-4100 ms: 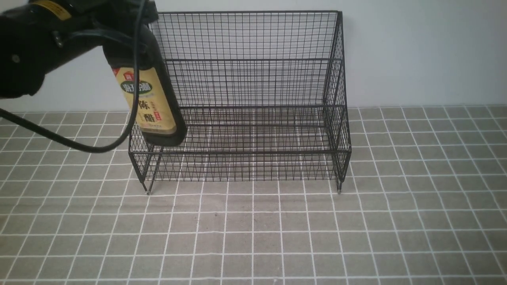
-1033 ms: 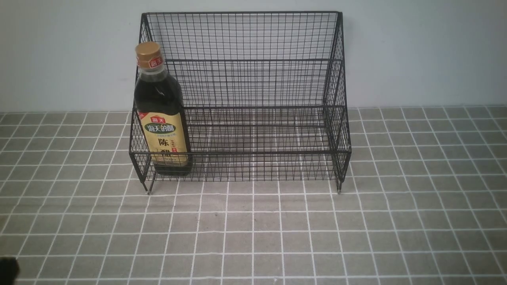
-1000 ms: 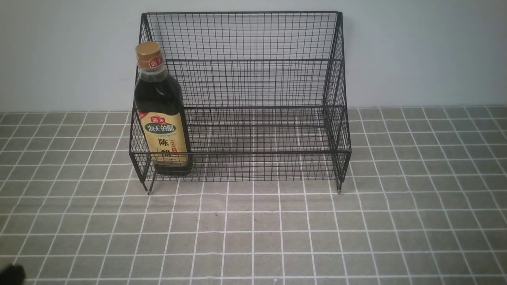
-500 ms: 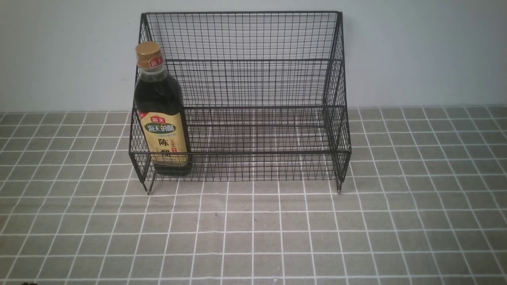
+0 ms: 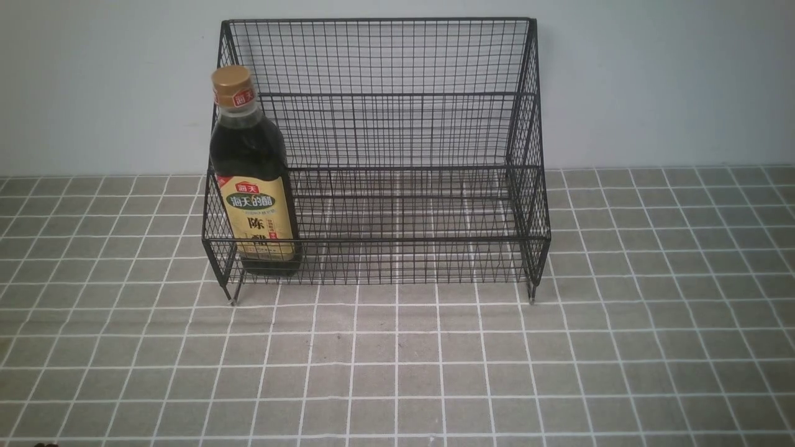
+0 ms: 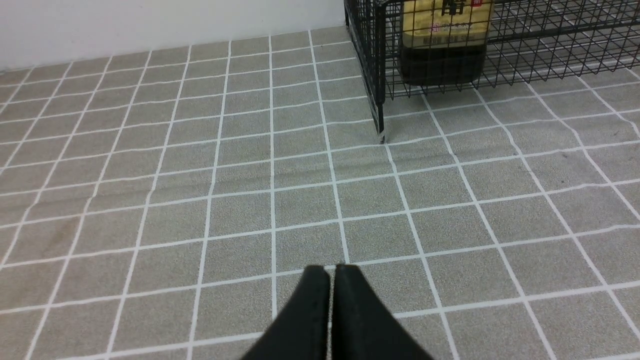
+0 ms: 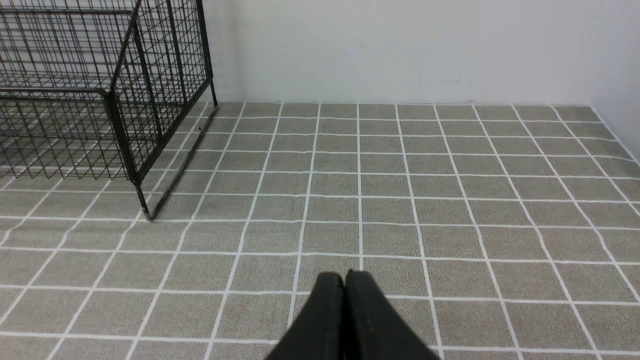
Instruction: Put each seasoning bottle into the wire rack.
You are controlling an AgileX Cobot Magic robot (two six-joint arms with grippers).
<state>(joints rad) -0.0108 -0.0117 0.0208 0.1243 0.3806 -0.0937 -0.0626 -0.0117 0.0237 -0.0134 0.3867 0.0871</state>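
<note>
The seasoning bottle (image 5: 251, 180), dark liquid with a gold cap and tan-yellow label, stands upright in the left front corner of the black wire rack (image 5: 397, 130). Its lower part also shows in the left wrist view (image 6: 442, 45), behind the rack's mesh (image 6: 525, 55). My left gripper (image 6: 332, 270) is shut and empty, low over the tiled cloth, well in front of the rack's left leg. My right gripper (image 7: 345, 276) is shut and empty, over the cloth to the right of the rack (image 7: 75, 100). Neither gripper shows in the front view.
A grey tiled cloth (image 5: 397, 360) covers the table. A pale wall (image 5: 671, 81) stands right behind the rack. The rack's front legs (image 5: 233, 298) rest on the cloth. A side wall closes the far right in the right wrist view (image 7: 620, 60).
4.1 s ago my left gripper held the bottle tilted above the rack's left end. The bottle now stands in the rack, and the left arm has drawn back out of the front view.
</note>
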